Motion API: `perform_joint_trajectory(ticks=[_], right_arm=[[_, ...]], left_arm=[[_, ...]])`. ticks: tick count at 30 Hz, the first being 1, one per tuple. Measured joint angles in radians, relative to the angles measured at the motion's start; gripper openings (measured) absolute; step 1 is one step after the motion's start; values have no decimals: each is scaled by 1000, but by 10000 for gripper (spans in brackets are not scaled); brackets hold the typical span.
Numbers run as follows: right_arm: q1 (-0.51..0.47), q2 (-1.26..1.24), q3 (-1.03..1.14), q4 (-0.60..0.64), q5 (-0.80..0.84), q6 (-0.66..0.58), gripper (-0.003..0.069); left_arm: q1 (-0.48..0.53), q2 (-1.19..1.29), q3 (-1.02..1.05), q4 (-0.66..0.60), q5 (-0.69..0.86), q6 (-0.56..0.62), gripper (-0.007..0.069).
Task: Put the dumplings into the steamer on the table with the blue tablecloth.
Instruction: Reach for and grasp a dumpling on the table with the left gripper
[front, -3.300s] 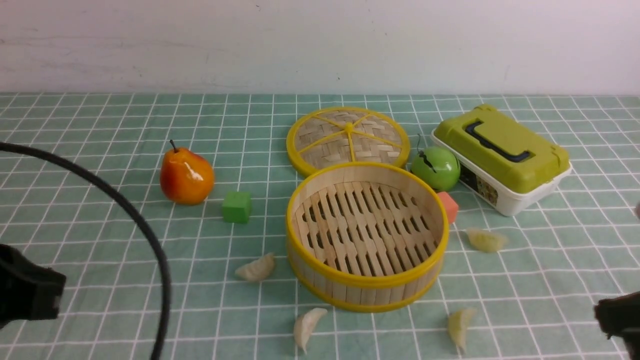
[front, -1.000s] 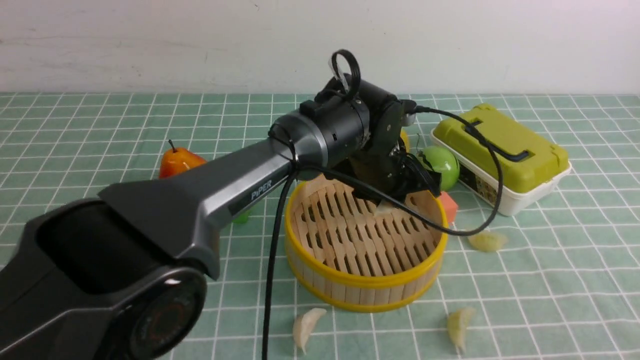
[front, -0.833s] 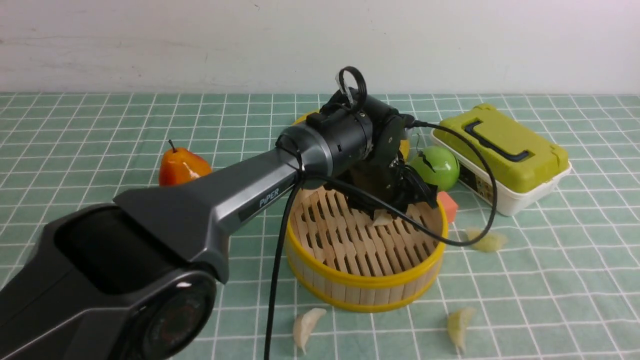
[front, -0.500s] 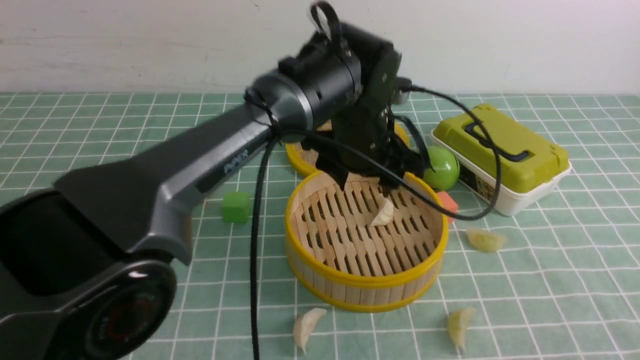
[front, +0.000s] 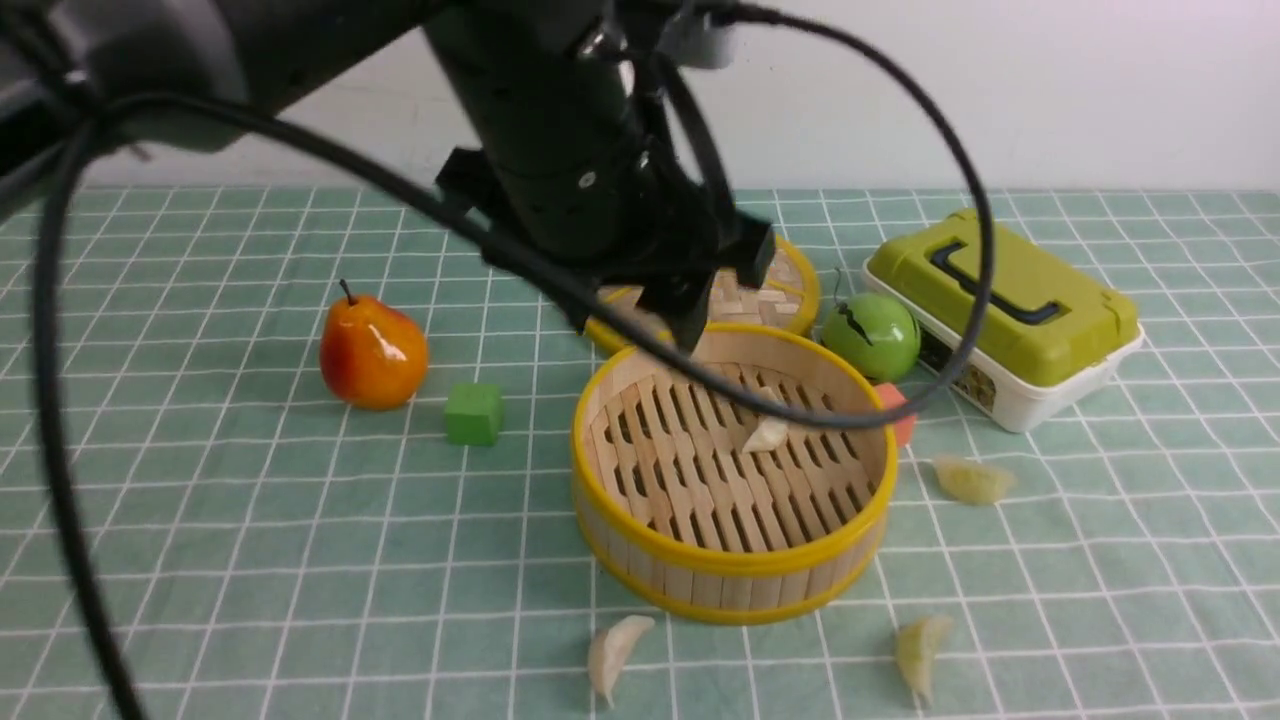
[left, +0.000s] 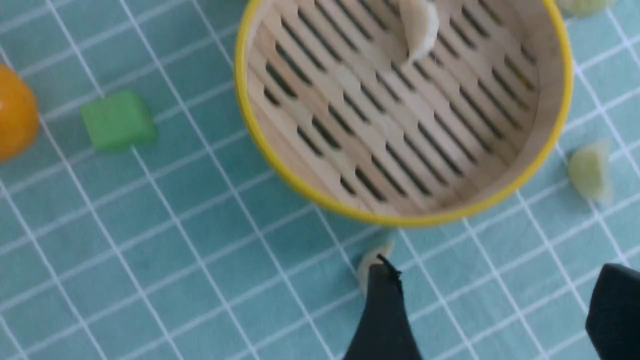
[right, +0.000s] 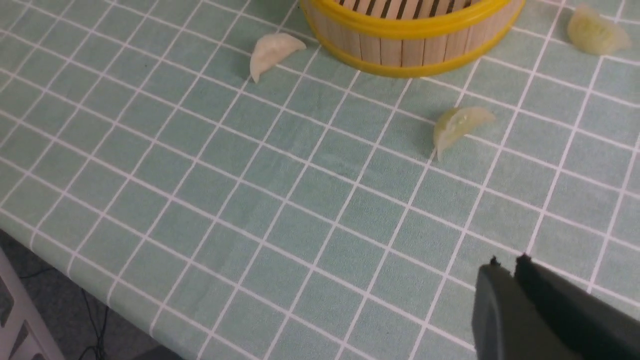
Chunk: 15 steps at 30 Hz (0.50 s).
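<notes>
White wall behind; worktop (front: 250, 520) covered in teal-green cloth with a white grid. Round slatted wooden steamer with yellow rims (front: 730, 560): centre, with one cream-white pleated dumpling (front: 767, 434) lying on its floor. Second cream-white dumpling (front: 612, 652): on the cloth, just before the steamer. Pale yellow-green dumpling (front: 920, 650): front right of the steamer. Another yellow-green dumpling (front: 972, 481): beside its right wall. Left end effector (front: 720, 290): above the steamer's far rim, fingers spread, empty. Right end effector (right: 507, 262): over the cloth, fingers pressed together.

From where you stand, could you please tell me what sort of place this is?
Probably a staged robot test setup, not a real kitchen: a bamboo steamer with toy-like dumplings around it on a teal grid tablecloth, a pear and a green cube nearby, and a plain white wall behind.
</notes>
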Motion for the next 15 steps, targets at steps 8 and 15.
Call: perform_joint_trajectory(ticks=[8, 15], right_arm=[[0, 0, 0, -3, -24, 0, 46], [0, 0, 0, -33, -28, 0, 53]], left_arm=[[-77, -103, 463, -34, -112, 1, 503], [-119, -44, 578, -3, -400, 1, 502]])
